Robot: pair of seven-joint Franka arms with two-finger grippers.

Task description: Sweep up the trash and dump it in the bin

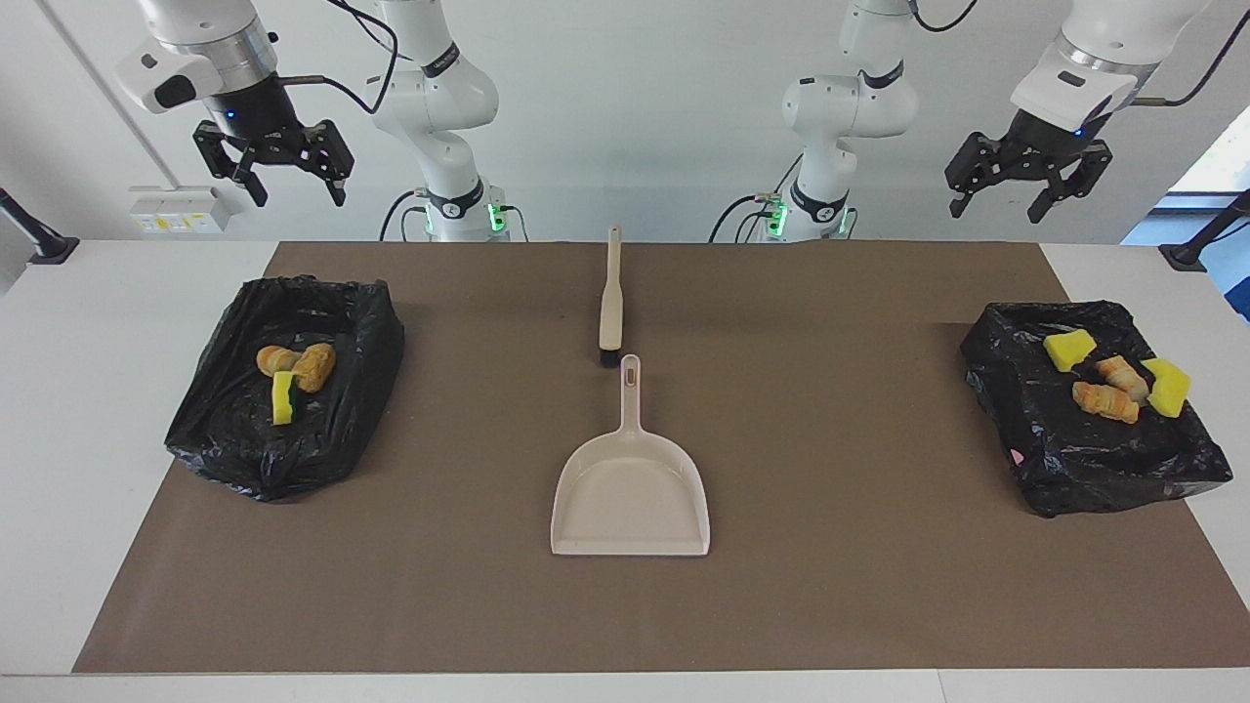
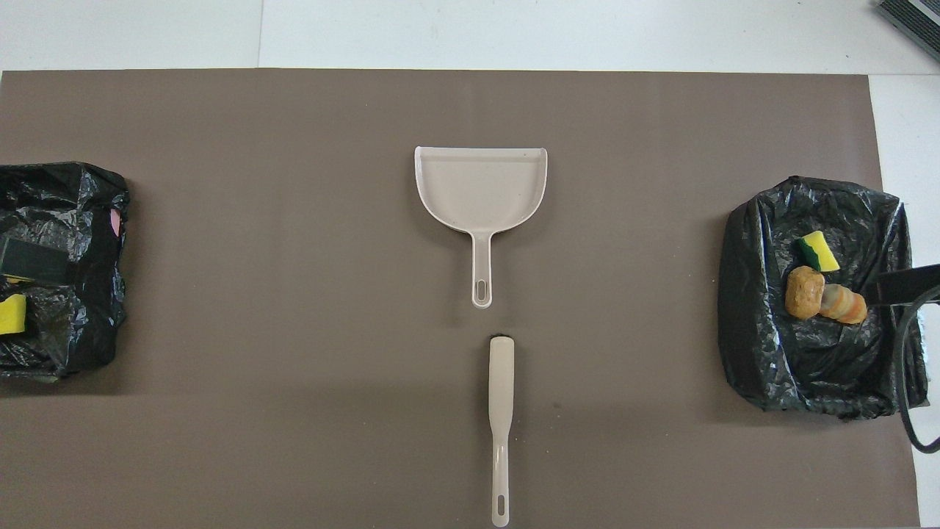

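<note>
The trash lies in two black-bagged bins. Two bread-like pieces and a yellow-and-green sponge (image 1: 284,396) (image 2: 819,250) rest in the bin (image 1: 283,449) (image 2: 771,330) at the right arm's end. Two yellow sponge chunks and two striped bread pieces (image 1: 1104,400) rest in the bin (image 1: 1104,469) (image 2: 81,220) at the left arm's end. My right gripper (image 1: 299,193) hangs open and empty high over its bin. High over the other bin, my left gripper (image 1: 996,210) is also open and empty.
A beige dustpan (image 1: 631,498) (image 2: 481,184) lies mid-mat with nothing in it, its handle toward the robots. In line with it, nearer to the robots, lies a beige brush (image 1: 610,303) (image 2: 501,411). A brown mat (image 1: 830,586) covers the white table.
</note>
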